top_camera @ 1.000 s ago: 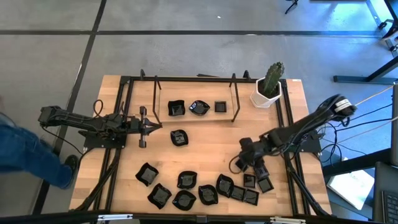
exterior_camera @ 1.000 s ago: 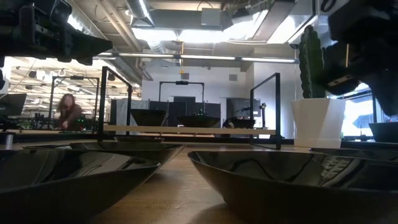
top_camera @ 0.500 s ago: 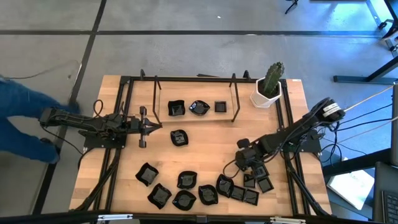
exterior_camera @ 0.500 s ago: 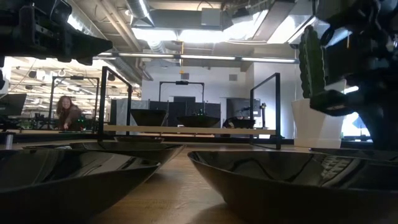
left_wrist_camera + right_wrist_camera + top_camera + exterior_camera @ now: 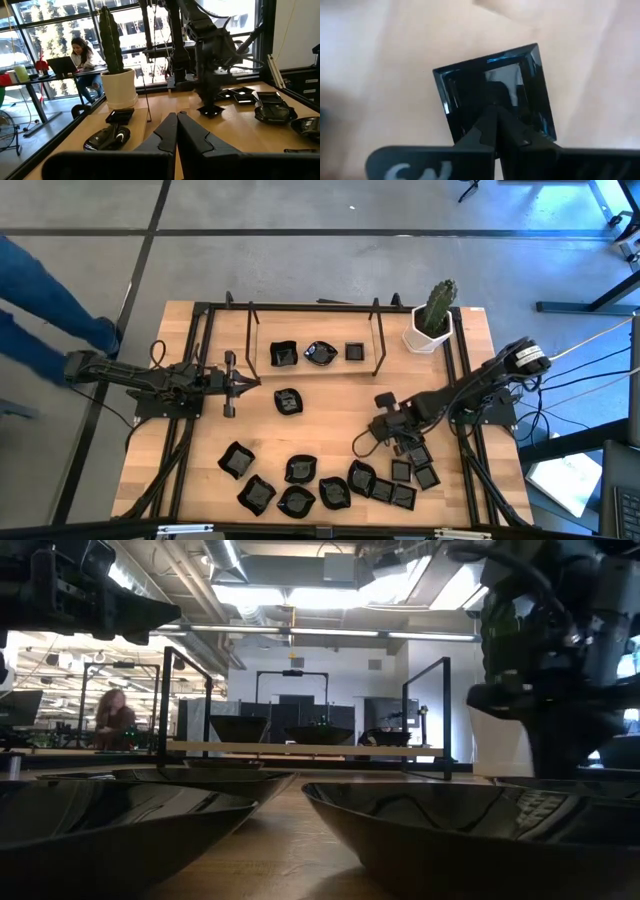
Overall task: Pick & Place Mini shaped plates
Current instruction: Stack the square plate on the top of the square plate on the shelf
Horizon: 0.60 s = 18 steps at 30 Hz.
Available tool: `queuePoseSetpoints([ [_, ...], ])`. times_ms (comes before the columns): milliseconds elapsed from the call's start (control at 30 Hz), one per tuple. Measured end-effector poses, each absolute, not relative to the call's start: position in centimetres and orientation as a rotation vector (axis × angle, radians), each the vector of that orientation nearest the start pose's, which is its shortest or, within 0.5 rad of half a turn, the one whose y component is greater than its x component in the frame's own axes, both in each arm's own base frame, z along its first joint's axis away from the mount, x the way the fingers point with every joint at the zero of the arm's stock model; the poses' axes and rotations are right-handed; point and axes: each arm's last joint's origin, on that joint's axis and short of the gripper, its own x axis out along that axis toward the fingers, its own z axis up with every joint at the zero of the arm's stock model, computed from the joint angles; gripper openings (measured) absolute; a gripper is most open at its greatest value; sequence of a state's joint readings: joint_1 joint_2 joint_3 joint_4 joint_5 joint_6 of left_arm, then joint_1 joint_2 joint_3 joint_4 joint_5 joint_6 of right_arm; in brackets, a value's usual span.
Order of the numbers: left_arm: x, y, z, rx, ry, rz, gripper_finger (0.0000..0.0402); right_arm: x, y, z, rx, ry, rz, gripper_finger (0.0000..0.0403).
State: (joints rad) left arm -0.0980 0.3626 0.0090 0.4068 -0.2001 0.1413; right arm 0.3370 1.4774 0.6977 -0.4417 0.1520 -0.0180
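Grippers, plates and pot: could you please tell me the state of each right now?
Right gripper: shut, empty, above square plate.
Left gripper: shut, empty.
Square plate: flat on the table, not held.
Pot: upright.
Shelf plates: resting, untouched.

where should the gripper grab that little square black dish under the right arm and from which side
Take the square dish by one raised rim wall, coming straight down from above. It sits flat on the wooden table with steep glossy sides and a sunken centre, so pinching one edge, one finger inside and one outside, probably holds better than spanning it. The right gripper is already over its near edge.
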Motion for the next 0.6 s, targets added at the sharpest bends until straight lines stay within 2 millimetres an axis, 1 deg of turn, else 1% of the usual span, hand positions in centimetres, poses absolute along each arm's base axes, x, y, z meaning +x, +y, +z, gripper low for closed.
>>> queuePoseSetpoints([
  [133,12.0,-0.6,17.4,0.133,-0.046,0.105,0.0008,23.9,6.6,14.7,-0.325,1.158,0.141,0.001],
  [300,12.0,-0.6,17.4,0.134,-0.045,0.105,0.0006,24.5,6.5,15.4,-0.341,1.145,0.16,0.0014],
  [467,12.0,-0.6,17.4,0.134,-0.045,0.105,0.0004,25.8,7.0,17.4,-0.344,1.104,0.193,0.0015],
  [600,12.0,-0.6,17.4,0.134,-0.045,0.105,0.0007,26.3,7.2,19.1,-0.344,1.111,0.213,0.0025],
])
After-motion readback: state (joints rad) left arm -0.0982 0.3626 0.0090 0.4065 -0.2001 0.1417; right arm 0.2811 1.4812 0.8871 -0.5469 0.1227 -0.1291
